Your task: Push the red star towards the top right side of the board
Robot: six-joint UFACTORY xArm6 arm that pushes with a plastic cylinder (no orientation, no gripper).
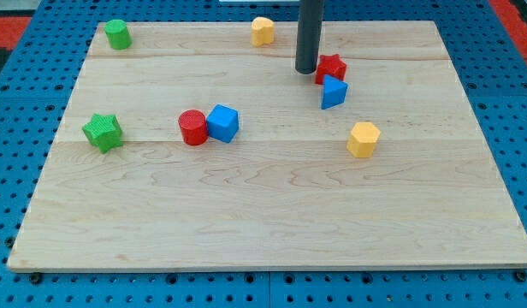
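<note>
Nearest the view's bottom lies the bare front of the wooden board; the lowest block on it is the yellow hexagonal block, right of centre and apart from all others.

Left of centre, the red cylinder and the blue cube sit touching, cylinder on the left. Further left, near the board's edge, stands the green star. A green cylinder occupies the top left corner. A second yellow block, shape unclear, rests at the top edge near the middle.

Task item: the red star lies in the upper half, right of centre, well short of the top right corner. The blue triangular block sits directly below it, touching or nearly so.

My tip stands on the board just at the star's left side, apparently in contact. The arm carries a plain dark rod only; it has no fingers, so nothing opens, closes or grips.

Total blocks counted: 8.
</note>
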